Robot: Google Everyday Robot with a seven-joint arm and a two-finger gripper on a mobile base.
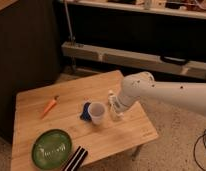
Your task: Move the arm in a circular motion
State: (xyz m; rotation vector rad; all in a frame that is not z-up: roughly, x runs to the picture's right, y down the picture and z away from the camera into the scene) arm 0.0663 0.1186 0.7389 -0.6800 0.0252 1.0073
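The arm (166,92), glossy white with thick rounded segments, reaches in from the right edge over the wooden table (41,97). Its bulbous joint sits above the table's right side. The gripper (115,111) hangs down from that joint just right of a white cup (97,113), well above the tabletop.
A blue object (86,111) lies against the cup's left side. An orange carrot (50,105) rests on the table's left part. A green plate (51,148) sits at the front left, with a black-and-white striped item (76,159) at the front edge. A dark cabinet and a metal rail stand behind.
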